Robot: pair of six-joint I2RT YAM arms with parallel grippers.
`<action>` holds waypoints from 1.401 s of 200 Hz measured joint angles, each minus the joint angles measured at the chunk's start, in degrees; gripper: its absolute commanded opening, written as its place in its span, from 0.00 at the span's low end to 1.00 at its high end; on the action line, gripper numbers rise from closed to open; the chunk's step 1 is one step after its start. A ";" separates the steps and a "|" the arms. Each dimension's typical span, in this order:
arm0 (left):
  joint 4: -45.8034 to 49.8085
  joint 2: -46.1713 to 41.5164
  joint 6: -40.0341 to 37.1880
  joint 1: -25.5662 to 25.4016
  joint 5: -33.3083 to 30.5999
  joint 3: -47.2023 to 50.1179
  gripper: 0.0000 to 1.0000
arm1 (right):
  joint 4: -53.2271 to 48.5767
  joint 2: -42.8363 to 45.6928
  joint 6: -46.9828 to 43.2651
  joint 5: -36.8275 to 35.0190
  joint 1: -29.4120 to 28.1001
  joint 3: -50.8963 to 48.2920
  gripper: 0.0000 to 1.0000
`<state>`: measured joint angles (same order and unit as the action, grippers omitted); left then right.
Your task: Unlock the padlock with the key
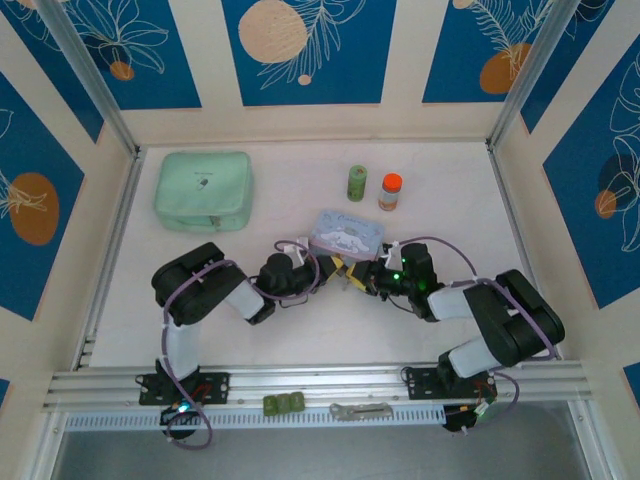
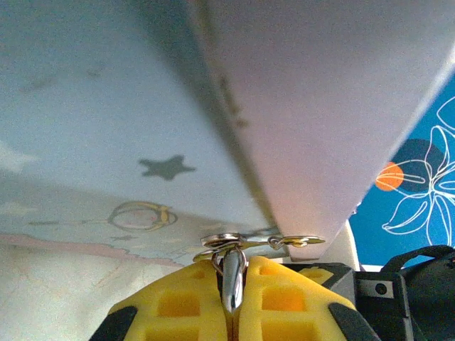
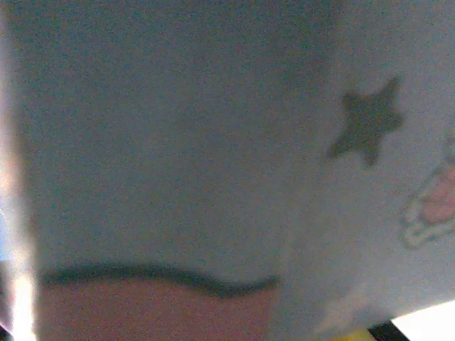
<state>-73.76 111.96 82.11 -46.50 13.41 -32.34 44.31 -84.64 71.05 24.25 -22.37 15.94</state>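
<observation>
- Where the two arms converged on the tabletop (image 1: pixel 300 325), both pincers stood close against the near side of the pale blue tin (image 1: pixel 347 232).
- Left pincer (image 2: pixel 233 264) was clamped on the key (image 2: pixel 232 285), a yellow pad on either side and its ring end just under the tin's edge.
- Right pincer (image 1: pixel 372 280): opening could not be told.
- Key was judged light, stiff, thin and slick. It seemed liable to twist between pads and best held on its flats.

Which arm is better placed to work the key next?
Left. The left gripper is shut on the key, right beside the pale blue tin. The right gripper sits close against the tin; whether it holds anything cannot be told.
</observation>
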 measured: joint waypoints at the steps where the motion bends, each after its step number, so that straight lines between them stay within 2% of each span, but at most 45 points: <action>1: -0.07 0.02 0.09 -0.02 -0.04 0.02 0.00 | 0.09 -0.07 0.04 0.00 0.00 0.00 0.21; 31: -0.81 0.63 1.16 -0.07 -0.46 0.09 0.00 | 3.82 -2.58 1.95 0.11 -0.02 -0.52 0.20; 80: -0.42 0.79 2.08 -0.11 -2.62 0.13 0.00 | 11.98 -7.48 5.40 0.39 0.02 -1.05 0.00; 112: -0.28 0.79 2.27 -0.04 -3.43 0.20 0.00 | 19.23 -11.87 10.10 1.29 0.37 -1.51 0.00; 140: -0.28 0.79 1.31 0.28 -3.50 0.22 0.00 | 27.65 -17.38 19.54 2.89 0.87 -1.57 0.00; 167: -0.17 0.76 -2.56 0.52 -3.13 0.44 0.00 | 33.00 -21.40 30.97 4.28 0.96 -1.51 0.00; 196: -1.27 0.28 -8.72 1.90 -0.28 -0.28 0.00 | 35.85 -21.42 39.74 4.04 0.96 -1.33 0.00; 223: -1.70 0.22 -14.45 3.08 2.67 -1.11 0.00 | 36.24 -21.09 43.23 3.19 0.70 -0.90 0.00; 280: -2.14 -0.48 -21.68 4.52 3.08 -1.53 0.00 | 33.29 -20.87 46.66 1.46 0.26 2.21 0.00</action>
<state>-75.90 111.48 60.42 -41.98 16.49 -33.87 77.60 -105.51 117.71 25.71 -22.11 18.15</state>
